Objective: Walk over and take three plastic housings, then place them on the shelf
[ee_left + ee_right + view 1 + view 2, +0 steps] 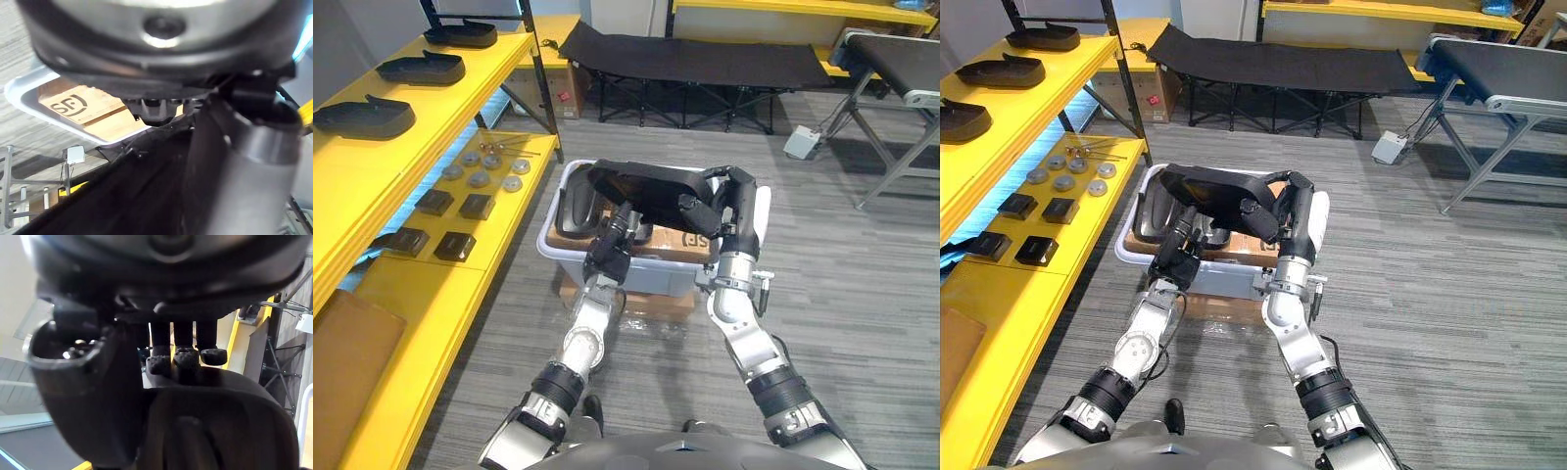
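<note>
I hold a long black plastic housing tilted above the grey bin. My right hand is curled round its right end; in the right wrist view its fingertips press on the housing. From below, my left hand reaches open for the housing's near left edge. Another black housing lies inside the bin at its left end. Three more housings rest in a row on the yellow shelf's upper level.
The bin holds a cardboard box and stands on another carton. The shelf's lower level carries metal discs and small black blocks. A black cot stands behind, a conveyor at the far right.
</note>
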Motion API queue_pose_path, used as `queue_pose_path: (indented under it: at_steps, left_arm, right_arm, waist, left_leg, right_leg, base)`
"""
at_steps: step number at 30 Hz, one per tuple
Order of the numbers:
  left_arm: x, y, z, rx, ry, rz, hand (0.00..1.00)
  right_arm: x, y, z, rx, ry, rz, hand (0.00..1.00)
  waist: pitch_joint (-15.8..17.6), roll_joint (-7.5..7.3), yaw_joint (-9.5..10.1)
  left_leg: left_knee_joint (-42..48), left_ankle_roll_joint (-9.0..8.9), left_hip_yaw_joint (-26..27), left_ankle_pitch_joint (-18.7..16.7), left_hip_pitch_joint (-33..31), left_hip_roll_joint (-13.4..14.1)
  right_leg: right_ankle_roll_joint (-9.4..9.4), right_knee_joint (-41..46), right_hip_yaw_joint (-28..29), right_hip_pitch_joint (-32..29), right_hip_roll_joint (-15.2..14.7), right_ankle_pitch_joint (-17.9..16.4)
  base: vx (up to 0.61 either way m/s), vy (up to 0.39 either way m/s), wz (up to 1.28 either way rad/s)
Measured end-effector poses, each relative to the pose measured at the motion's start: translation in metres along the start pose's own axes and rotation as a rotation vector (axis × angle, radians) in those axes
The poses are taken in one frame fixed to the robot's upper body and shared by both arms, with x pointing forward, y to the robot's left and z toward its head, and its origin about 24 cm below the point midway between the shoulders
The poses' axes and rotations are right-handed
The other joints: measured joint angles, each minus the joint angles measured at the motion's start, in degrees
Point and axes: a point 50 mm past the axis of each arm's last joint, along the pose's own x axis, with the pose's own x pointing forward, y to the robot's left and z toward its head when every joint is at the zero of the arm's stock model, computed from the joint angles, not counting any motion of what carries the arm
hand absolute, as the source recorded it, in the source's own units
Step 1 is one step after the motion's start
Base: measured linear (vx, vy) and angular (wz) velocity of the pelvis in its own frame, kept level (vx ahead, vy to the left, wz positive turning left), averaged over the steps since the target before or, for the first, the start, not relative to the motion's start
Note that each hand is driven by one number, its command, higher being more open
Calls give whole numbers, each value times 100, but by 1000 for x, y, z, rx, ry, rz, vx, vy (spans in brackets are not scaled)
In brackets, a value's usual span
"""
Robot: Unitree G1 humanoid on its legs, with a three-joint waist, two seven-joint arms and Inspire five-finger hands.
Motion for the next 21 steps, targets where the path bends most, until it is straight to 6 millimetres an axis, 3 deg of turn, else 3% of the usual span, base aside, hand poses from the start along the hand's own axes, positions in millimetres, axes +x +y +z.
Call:
queue_pose_path:
  at_steps: [7, 11, 16, 21]
  left_arm:
    - [-1, 2, -6, 8, 51, 7, 100]
    - [-2, 7, -9, -42, 76, 29, 100]
    - [-5, 20, -13, -257, 94, 70, 100]
    - [-8, 22, -14, -453, 57, 28, 100]
  right_arm:
    - [2, -5, 1, 3, -8, -83, 0]
    - [7, -7, 16, 55, -69, -111, 0]
    - [15, -12, 43, 233, -159, -153, 0]
    - [17, -11, 46, 364, -120, -177, 0]
  waist:
    - [-70, -51, 3]
    - [-82, -54, 9]
    - [-90, -58, 4]
    - [-142, -75, -6]
  left_leg:
    - [0, 1, -42, 22, -39, 4]
    - [0, 1, -44, 24, -40, 5]
    - [0, 1, -43, 25, -32, 6]
    - [-1, 0, -34, 24, -29, 7]
  right_leg:
    - [-5, -89, -44, 20, 19, 56]
    - [-4, -102, -43, 26, 22, 69]
    - [-2, -119, -43, 38, 24, 75]
    - [-4, -205, -44, 77, 36, 114]
  base:
    - [-2, 2, 2]
    - [0, 0, 0]
    - [0, 0, 0]
    - [0, 0, 0]
